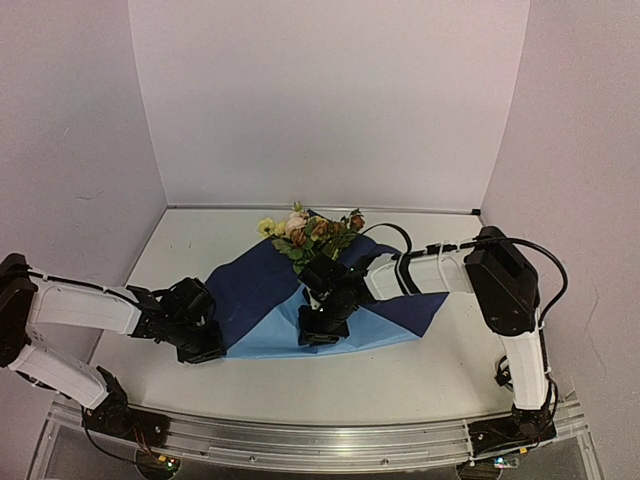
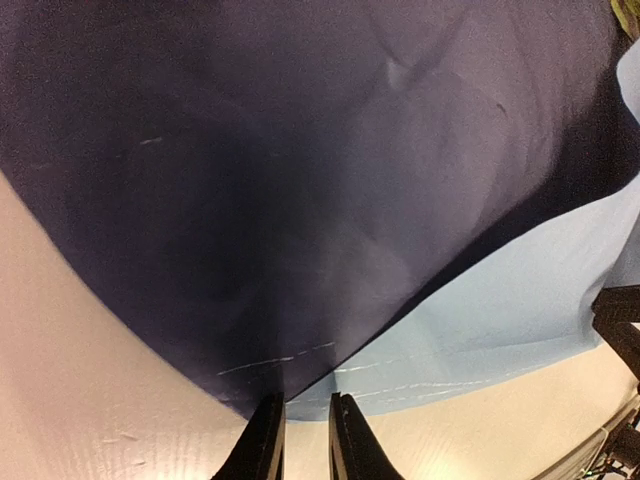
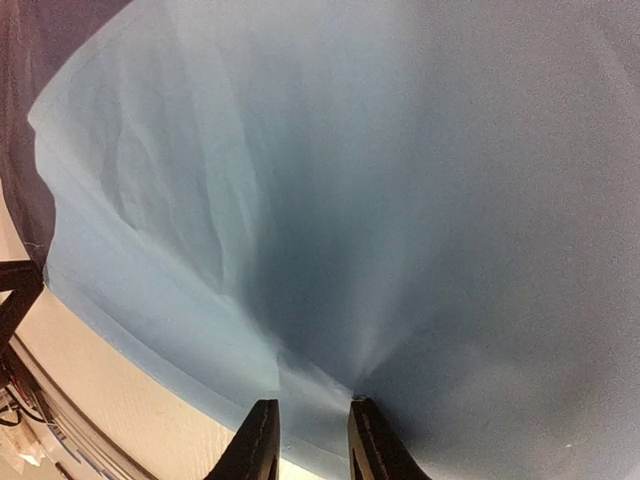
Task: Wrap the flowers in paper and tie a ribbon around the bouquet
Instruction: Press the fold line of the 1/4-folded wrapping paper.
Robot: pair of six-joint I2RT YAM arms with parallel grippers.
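The paper (image 1: 265,335) is spread flat on the desk (image 1: 390,385). Its near part is folded up over the dark side, so that a light-blue wedge shows at the near edge. The flowers (image 1: 308,232) are laid at the far end with the blooms past the rim; the stems are not seen. No ribbon is to be seen.

The right fingers (image 1: 321,330) are a little apart at the near edge of the light-blue wedge. In the right wrist view paper is seen between them, and creases fan out from the fingertips. The left fingers (image 1: 205,345) stand almost together at the near left corner, where the dark side's tip meets the light edge. Whether the sheet is caught there cannot be told.

The sheet is judged thin, light and limp, easily creased, and likely to tear if pulled hard. It is best taken at an edge or corner, since it lies too flat to be pinched mid-sheet. The flowers are judged light and fragile, so the stems, not the blooms, are to be held.
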